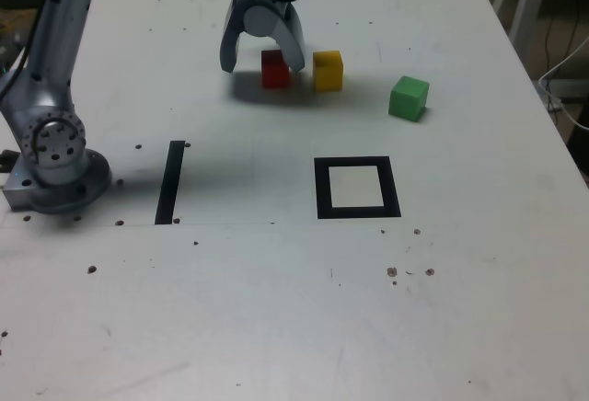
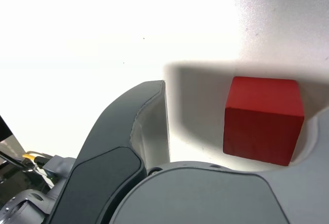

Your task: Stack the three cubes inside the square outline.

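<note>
Gripper (image 1: 262, 63) wide, nothing gripped; red cube (image 1: 275, 69) sits between its fingers, nearer one. Can't tell if that finger touches. Yellow cube (image 1: 328, 71) just beside, green cube (image 1: 409, 98) farther toward exterior view's right. All three outside the square outline (image 1: 357, 187).

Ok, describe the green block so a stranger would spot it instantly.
On the white table, look beyond the square black outline. In the exterior view, the green cube sits farthest right, turned askew, unlike its red and yellow neighbours.
</note>
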`<state>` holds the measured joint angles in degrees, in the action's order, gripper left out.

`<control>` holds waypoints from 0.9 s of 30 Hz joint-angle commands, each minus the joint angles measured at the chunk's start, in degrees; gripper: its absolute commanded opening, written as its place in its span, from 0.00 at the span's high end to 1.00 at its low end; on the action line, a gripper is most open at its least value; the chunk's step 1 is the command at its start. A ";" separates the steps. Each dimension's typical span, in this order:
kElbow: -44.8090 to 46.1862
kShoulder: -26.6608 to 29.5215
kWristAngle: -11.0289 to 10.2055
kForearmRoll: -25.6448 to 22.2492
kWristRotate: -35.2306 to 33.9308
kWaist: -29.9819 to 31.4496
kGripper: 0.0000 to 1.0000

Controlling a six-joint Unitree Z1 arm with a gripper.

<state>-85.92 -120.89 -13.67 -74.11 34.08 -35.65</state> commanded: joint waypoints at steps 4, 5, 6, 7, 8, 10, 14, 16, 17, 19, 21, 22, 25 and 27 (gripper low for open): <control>-0.57 -1.50 0.26 -0.18 0.64 -0.12 0.26; -0.65 -1.89 0.35 -0.10 0.75 -0.12 0.29; -0.69 -2.19 0.43 -0.03 0.84 -0.12 0.32; -0.71 -2.48 0.51 0.05 0.90 -0.12 0.34; -0.72 -2.73 0.58 0.13 0.97 -0.12 0.36; -0.73 -3.08 0.69 0.22 1.08 -0.12 0.40; -0.81 -3.21 0.73 0.25 1.17 -0.12 0.49; -0.87 -3.17 0.71 0.40 1.29 -0.12 0.58; -0.87 -3.15 0.70 0.52 1.37 -0.12 0.62; -0.84 -3.09 0.67 0.72 1.55 -0.12 0.68; -0.67 -3.00 0.66 0.90 1.72 -0.12 0.72; -0.52 -2.92 0.66 0.96 1.76 -0.12 0.72; -0.02 -2.52 0.69 1.12 1.78 -0.09 0.72; 0.18 -2.18 0.76 1.18 1.78 0.01 0.72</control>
<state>-85.88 -123.65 -13.00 -72.95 35.77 -35.67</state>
